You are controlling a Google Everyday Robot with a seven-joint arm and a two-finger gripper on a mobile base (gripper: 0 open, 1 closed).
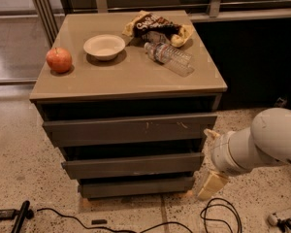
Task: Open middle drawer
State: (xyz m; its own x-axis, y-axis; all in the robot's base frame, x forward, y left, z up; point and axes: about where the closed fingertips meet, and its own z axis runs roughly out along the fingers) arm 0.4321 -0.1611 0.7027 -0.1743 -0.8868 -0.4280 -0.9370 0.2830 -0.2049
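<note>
The middle drawer is a plain grey-brown slanted front, shut, between the wider scratched top front and the short bottom front. My gripper is at the cabinet's right side, level with the middle drawer's right end. Its cream fingers are spread apart: one fingertip is near the top drawer's right corner, and the other hangs low beside the bottom drawer. It holds nothing. The white arm comes in from the right.
On the cabinet top are a red apple, a white bowl, a chip bag and a lying plastic bottle. Black cables lie on the speckled floor in front. A dark wall is behind on the right.
</note>
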